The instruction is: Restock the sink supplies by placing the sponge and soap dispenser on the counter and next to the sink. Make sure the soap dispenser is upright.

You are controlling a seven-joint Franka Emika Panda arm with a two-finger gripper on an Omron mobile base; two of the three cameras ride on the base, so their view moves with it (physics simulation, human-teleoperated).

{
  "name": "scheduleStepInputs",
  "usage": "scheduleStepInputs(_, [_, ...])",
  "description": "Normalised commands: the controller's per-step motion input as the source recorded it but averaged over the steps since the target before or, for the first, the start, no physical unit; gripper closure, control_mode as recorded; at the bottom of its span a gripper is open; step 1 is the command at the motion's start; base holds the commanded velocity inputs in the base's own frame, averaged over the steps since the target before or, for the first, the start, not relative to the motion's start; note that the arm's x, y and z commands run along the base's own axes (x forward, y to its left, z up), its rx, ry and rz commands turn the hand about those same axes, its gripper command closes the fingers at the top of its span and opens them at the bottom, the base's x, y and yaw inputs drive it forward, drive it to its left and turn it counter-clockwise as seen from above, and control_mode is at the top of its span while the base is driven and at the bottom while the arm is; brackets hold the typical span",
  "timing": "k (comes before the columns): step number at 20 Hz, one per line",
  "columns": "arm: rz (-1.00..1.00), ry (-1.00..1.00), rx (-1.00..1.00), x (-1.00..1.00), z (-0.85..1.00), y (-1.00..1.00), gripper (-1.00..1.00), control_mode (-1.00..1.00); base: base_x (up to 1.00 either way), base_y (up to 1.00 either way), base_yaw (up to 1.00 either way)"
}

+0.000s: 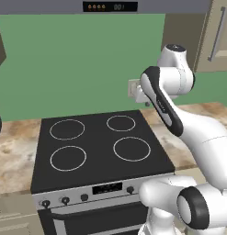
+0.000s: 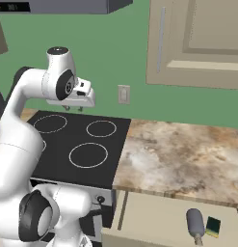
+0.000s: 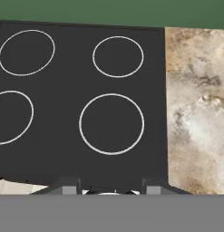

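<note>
You look straight down on the black stovetop, its four white burner rings laid out two by two. To its right the marbled counter butts against its edge. A strip of green wall runs along the top, and the two finger tips rise at the bottom, with a gap between them

Glossy white rounded arm with black joints, apparently cable-free.

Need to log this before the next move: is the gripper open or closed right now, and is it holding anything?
Gripper: open, holding nothing; it hangs above the stovetop.
</note>
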Motion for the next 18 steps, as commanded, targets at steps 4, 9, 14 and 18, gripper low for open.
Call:
scheduleStepInputs(4, [0.0, 0.0, 0.0, -0.01, 0.0, 0.0, -1.0, 1.0, 0.0, 0.02, 0.0])
scheduleStepInputs(9, [0.0, 0.0, 0.0, 0.0, 0.0, 0.0, -1.0, 1.0, 0.0, 0.42, -0.23])
scheduleStepInputs(14, [0.0, 0.0, 0.0, 0.0, 0.0, 0.0, -1.0, 1.0, -0.12, 0.58, -0.6])
scheduleStepInputs(18, [0.0, 0.0, 0.0, 0.0, 0.0, 0.0, -1.0, 1.0, -0.01, 0.4, -0.64])
